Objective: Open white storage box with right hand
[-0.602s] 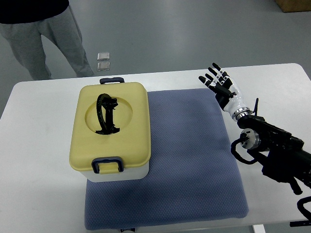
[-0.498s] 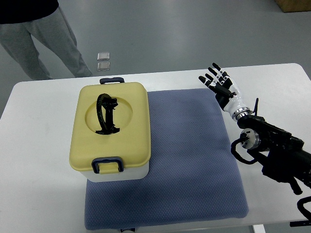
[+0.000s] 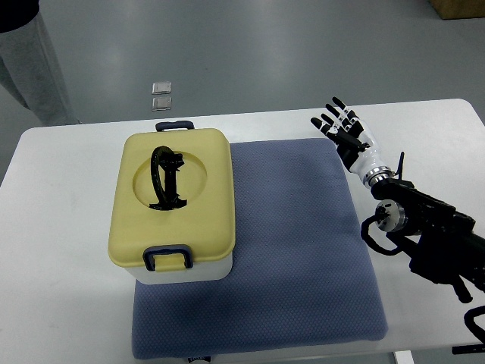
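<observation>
- The storage box (image 3: 173, 208) stands on the left part of a blue mat (image 3: 295, 258), which lies on a white table (image 3: 61, 288). Its body is white, but the lid (image 3: 198, 189) is pale yellow.
- From the centre of the table, the box is at about 9 o'clock, and the right hand (image 3: 345, 135) is at about 2 o'clock, well apart from the box.
- The right hand hangs above the far right corner of the mat. Its fingers (image 3: 333, 114) are spread and point toward 11 o'clock; it holds nothing.
- I think the hand is kept open like this because it must soon go to a latch or to the lid, and it has not yet begun the reach.
- The left arm does not show in the view.
- The long axis of the box runs from 12 o'clock to 6 o'clock. One dark latch (image 3: 168, 256) is on the near short end at 6 o'clock, and a second latch (image 3: 174, 125) is on the far end at 12 o'clock.
- A black carry handle (image 3: 165, 178) stands upright over a round hollow of the lid, also along the long axis.
- The lid is shut; I cannot tell whether the latches are locked.
- A person (image 3: 30, 68) stands beyond the table at 11 o'clock, only the legs visible.
</observation>
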